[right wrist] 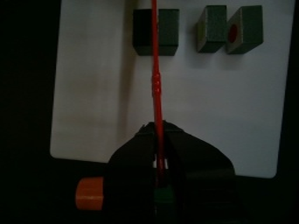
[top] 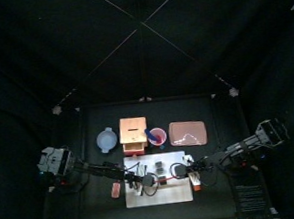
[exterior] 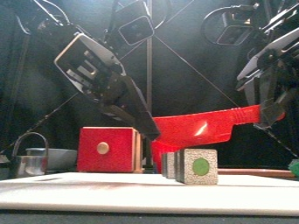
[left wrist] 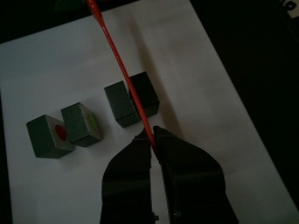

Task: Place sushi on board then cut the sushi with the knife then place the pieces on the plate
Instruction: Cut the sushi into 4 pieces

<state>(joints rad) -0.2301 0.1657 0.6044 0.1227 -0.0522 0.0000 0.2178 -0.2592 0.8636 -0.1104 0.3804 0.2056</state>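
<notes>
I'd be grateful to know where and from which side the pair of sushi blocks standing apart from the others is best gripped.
Probably from straight above, jaws across the flat dark green side walls of the pair of sushi blocks: they are parallel, and a gap separates it from its neighbours. The red knife over it must clear first.

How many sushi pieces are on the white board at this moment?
4 sushi pieces on the white cutting board: one piece beside a second piece, two more pieces, close together, apart from them under the red knife. Others may lie hidden.
</notes>
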